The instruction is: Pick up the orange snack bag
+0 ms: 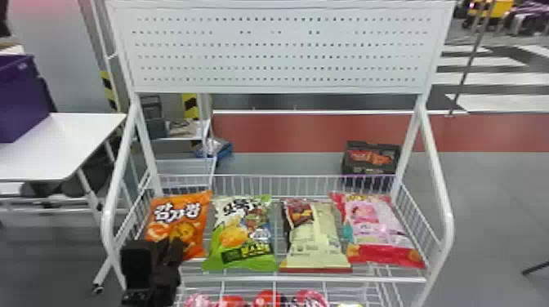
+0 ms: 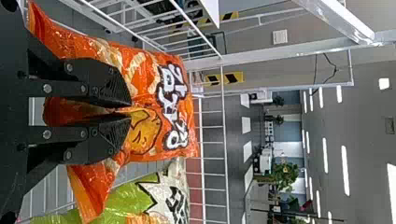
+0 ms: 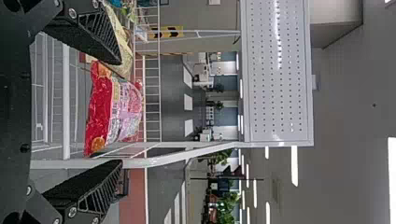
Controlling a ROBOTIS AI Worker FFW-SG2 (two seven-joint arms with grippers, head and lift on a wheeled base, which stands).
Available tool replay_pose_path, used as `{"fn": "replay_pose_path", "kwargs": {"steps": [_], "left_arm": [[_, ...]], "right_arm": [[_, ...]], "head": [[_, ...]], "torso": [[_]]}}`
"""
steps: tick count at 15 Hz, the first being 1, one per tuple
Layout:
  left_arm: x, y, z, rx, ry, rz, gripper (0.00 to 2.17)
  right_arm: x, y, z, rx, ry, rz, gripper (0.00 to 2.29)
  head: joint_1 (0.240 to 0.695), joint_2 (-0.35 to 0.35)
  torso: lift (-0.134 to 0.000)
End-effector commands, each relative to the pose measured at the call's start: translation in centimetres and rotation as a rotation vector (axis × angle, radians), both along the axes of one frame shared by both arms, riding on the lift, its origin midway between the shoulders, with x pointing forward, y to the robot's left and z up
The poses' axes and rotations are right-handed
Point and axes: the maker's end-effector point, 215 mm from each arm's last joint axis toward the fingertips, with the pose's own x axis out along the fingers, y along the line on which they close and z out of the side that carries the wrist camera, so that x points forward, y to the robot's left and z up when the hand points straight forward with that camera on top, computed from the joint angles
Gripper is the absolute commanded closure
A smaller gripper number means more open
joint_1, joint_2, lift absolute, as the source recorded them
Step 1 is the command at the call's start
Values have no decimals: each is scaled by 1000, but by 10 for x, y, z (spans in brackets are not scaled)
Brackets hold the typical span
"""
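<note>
Now the left claw [image 1: 175, 245], down at seven o'clock in the head view, is pinched tight on the orange snack bag [image 1: 179, 212], its film bunched between the two black fingers! That bag sits at the nine o'clock end of the row in the white wire basket [image 1: 302, 279], with the green bag [image 1: 245, 232] just beside it at three o'clock. Farther along toward three come the cream bag [image 1: 316, 241] and the pink bag [image 1: 371, 222]. And the right claw [image 3: 121, 112]? Fingers wide apart!
</note>
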Motion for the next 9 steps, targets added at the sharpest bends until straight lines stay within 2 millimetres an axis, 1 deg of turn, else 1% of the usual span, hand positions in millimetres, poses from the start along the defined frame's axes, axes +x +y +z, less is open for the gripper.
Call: {"fn": "replay_pose_path", "kwargs": {"steps": [1, 2, 3, 6, 9], "left_arm": [[-3, -2, -2, 1, 6, -8, 1659], [-3, -2, 4, 1, -6, -8, 1659], [-4, -4, 5, 0, -8, -10, 1659], [-5, -15, 31, -18, -56, -23, 1659], [-14, -23, 52, -31, -93, -33, 1659]], "right_arm": [[0, 0, 0, 0, 0, -1, 140], [0, -1, 1, -2, -2, 0, 140], [0, 0, 2, -1, -2, 0, 140], [0, 0, 3, -1, -5, 2, 140], [0, 0, 4, -2, -6, 3, 140]], "head": [[499, 0], [499, 0], [499, 0], [499, 0], [499, 0]], "torso": [[0], [0], [0], [0], [0]]}}
